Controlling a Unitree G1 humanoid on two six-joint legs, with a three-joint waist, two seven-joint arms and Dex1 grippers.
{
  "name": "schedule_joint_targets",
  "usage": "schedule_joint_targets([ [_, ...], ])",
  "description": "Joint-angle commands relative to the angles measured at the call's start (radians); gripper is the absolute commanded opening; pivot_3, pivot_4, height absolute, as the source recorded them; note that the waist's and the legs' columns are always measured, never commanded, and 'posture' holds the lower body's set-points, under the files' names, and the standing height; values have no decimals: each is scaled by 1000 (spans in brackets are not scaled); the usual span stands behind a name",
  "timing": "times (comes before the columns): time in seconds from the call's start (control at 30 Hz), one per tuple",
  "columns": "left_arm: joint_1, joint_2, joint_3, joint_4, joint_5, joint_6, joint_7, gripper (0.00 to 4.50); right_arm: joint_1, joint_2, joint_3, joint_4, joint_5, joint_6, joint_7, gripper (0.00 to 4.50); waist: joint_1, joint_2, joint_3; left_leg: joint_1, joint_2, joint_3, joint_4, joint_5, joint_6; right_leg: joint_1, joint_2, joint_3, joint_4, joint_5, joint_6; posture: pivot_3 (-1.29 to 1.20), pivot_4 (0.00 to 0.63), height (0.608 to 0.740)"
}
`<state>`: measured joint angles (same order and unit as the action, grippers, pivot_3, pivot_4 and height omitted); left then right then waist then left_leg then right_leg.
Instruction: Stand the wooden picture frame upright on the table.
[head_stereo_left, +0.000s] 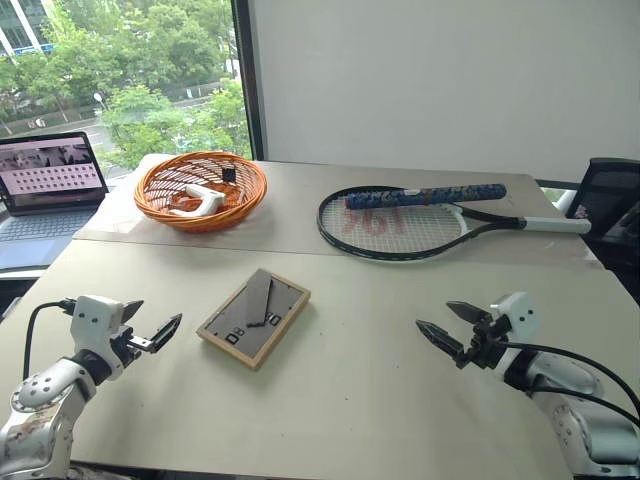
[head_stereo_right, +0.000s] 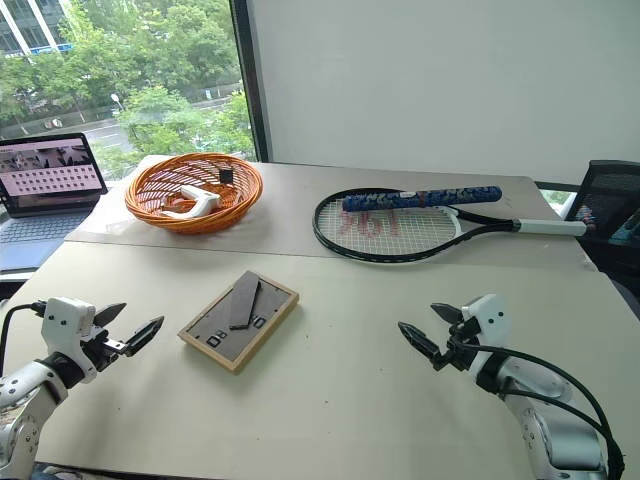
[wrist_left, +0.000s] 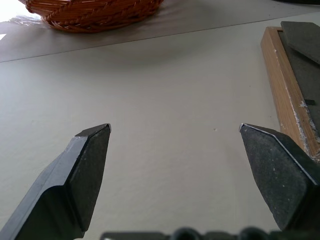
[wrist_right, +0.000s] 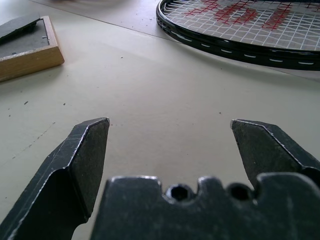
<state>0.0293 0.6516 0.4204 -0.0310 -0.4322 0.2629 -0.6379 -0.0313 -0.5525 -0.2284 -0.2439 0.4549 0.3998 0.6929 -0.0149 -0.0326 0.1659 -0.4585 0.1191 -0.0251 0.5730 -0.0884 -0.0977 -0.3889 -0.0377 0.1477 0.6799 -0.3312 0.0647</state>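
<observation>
Left eye view: wooden picture frame (head_stereo_left: 253, 318) lying face-down between left gripper (head_stereo_left: 160, 334) and right gripper (head_stereo_left: 437, 335), both with fingers apart and empty; it looks light and rigid, best gripped by its long wood edges.

Soft, even daylight comes from the window (head_stereo_left: 120, 80) at the far left; the trees outside look bright and slightly washed out. Shadows on the table (head_stereo_left: 380, 400) are faint. Head views are sharp; the wrist views blur the nearest fingers (wrist_left: 75, 175) slightly

Black marks like "D8" stand on the grey back of the wooden picture frame (head_stereo_left: 253, 317); the tennis racket's (head_stereo_left: 392, 224) red string logo is unreadable.
</observation>
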Motion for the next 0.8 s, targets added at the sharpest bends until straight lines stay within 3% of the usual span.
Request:
schedule_joint_targets([
  [0.03, -50, 45, 32, -16, -65, 57, -52, 4462, -60, -54, -19, -43, 46, 33, 38, 4500, 0, 0, 0, 0, 0, 0, 0, 0, 0, 0, 0, 0, 0, 0, 0, 0, 150, 705],
  [0.13, -134, 146, 9, 16, -142, 135, -213, 4462, -177, -174, 24, -124, 127, 183, 128, 4500, -1, 2, 6, -1, 0, 0, 2, 1, 0, -2, 0, 0, 3, 1, 1, 0, 150, 705],
  [0.23, -200, 197, -37, 75, -123, 149, -278, 3783, -238, -235, 116, -183, 128, 263, 156, 3758, -3, 1, 4, 3, 0, 0, 1, 2, 1, 1, 0, 0, 2, 0, 4, 0, 150, 705],
  [0.4, -371, 222, -178, 288, 35, 60, -301, 1951, -355, -201, 326, -201, 39, 316, 112, 2098, -1, 1, 4, 1, 0, 0, -1, 2, 2, 0, 0, 0, 1, 0, 1, 0, 150, 705],
  [0.43, -404, 218, -224, 334, 86, 20, -305, 1431, -373, -178, 369, -169, 5, 310, 100, 1572, -1, 0, 4, -1, 0, 0, 0, 2, 2, -2, 0, -1, 1, 0, 1, 0, 150, 705],
  [0.57, -524, 159, -350, 482, 214, -100, -299, 194, -456, -49, 488, -10, -102, 258, 57, 371, 2, -1, 4, -2, 0, -1, 1, 2, 2, -2, 0, -3, 1, 1, 0, 0, 150, 705],
  [0.6, -538, 146, -370, 501, 234, -117, -301, 0, -472, -28, 511, 16, -122, 250, 59, 42, 3, -1, 4, -2, 0, -1, 1, 2, 2, -1, 0, -3, 1, 1, 0, 0, 150, 705],
  [0.8, -537, 78, -403, 492, 230, -118, -344, 0, -528, 85, 593, 163, -200, 177, 83, 42, 4, -1, 4, -3, 0, -2, 0, 2, 2, -2, 0, -5, 3, 1, 0, 0, 150, 705],
])
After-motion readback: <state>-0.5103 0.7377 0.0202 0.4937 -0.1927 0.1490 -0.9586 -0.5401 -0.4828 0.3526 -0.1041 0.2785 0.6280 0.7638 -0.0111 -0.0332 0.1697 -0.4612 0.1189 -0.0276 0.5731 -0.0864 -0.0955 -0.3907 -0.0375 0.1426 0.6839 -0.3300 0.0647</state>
